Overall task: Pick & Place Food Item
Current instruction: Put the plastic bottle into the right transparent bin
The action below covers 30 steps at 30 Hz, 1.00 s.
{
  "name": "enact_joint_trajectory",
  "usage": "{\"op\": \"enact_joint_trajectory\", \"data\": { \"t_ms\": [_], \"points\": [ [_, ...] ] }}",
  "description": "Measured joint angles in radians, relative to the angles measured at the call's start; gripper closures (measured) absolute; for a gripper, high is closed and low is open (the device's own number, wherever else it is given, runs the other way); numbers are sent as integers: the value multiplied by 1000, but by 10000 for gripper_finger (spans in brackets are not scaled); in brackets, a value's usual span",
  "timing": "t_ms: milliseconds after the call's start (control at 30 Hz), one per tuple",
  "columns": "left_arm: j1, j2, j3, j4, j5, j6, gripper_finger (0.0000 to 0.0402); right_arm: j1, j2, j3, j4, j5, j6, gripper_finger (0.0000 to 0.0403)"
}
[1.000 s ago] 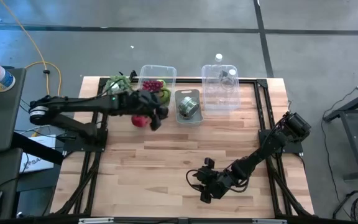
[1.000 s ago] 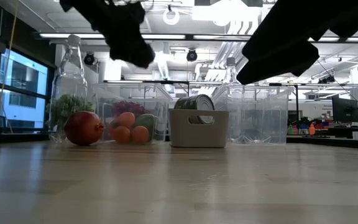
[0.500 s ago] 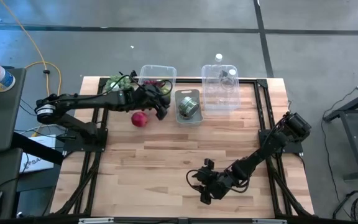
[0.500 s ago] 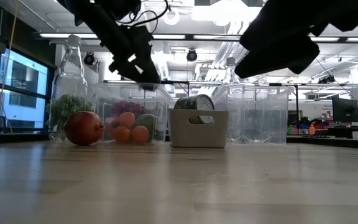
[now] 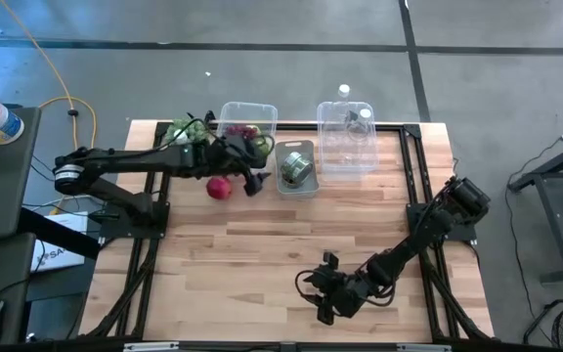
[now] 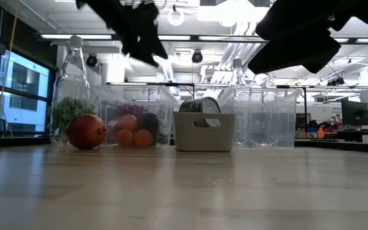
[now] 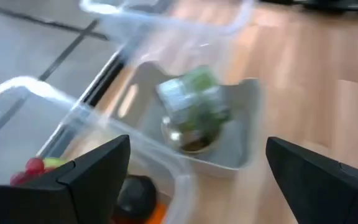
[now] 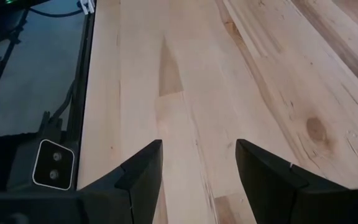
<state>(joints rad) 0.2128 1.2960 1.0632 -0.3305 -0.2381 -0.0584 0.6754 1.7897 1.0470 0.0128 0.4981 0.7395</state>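
A red pomegranate [image 5: 219, 188] [image 6: 86, 131] rests on the table in front of a clear bin [image 5: 247, 110] [image 7: 55, 99]. The bin holds oranges [image 6: 130, 131], red grapes [image 5: 238, 132] and a dark avocado [image 7: 135, 190]. My left gripper [image 5: 253, 180] [image 7: 197, 180] is open and empty. It hangs above the table between the bin's near right corner and the grey tray [image 5: 283, 186]. My right gripper [image 5: 321, 301] [image 8: 197, 168] is open and empty, low over the near middle of the table.
The grey tray [image 7: 241, 149] holds a tin can [image 5: 298, 168] [image 7: 194, 109] lying on its side. A second clear bin [image 5: 348, 147] stands at the far right. Leafy greens [image 5: 186, 130] and a glass bottle [image 6: 74, 64] stand at the far left. Bare wood lies across the table's middle.
My left gripper has moved only a little by the near side of the fruit bin, and has opened to let go of the dark avocado. It dipped to the bin's rim, then rose and drew back a little toward the tray. The pomegranate has stayed where it was.
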Motion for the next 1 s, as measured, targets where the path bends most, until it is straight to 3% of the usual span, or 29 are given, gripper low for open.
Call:
{"op": "enact_joint_trajectory", "data": {
  "t_ms": [167, 333, 533, 667, 1000],
  "points": [
    [-78, -68, 144, -241, -64, 24, 36, 7, 0, 0, 0, 0, 26, 210],
    [-89, -164, 254, -445, -200, -127, 36, 31, 0, 0, 2, 3, 52, 210],
    [27, -294, 259, -618, -205, -306, 36, 62, 0, 0, 3, 49, 101, 210],
    [89, -364, 258, -662, -215, -291, 36, 73, 0, 0, 8, 54, 102, 210],
    [107, -428, 216, -743, -277, -307, 36, 73, 0, 0, 8, 54, 102, 210]
  ]
}}
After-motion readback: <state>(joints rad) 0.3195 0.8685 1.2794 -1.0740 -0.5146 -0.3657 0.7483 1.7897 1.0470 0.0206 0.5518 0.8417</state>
